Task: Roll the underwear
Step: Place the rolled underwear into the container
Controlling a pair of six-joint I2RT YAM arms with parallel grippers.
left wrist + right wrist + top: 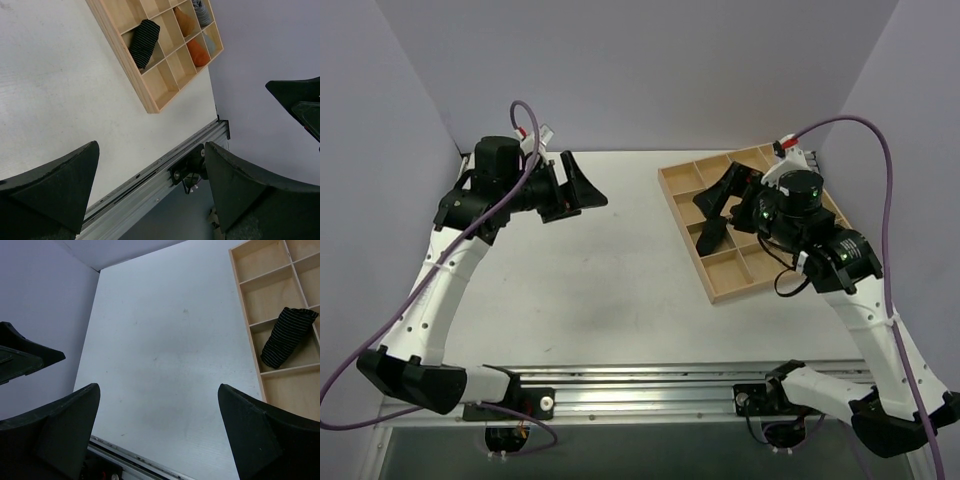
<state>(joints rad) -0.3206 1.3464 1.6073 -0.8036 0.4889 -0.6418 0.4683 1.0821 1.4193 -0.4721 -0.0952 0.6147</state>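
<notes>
A: Any writing, labels, brands or numbers to read here?
B: None. Nothing legible shows in any of the three views, top or wrist.

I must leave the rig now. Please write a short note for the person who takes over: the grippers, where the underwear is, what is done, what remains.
Left gripper: open, empty, over the table, away from the tray.
Right gripper: open, empty, over the wooden tray.
Underwear: rolled, lying in a tray compartment, one end on a divider.
Done: the roll appears made and put away.
Left: perhaps push it fully into the compartment; nothing else visible.
</notes>
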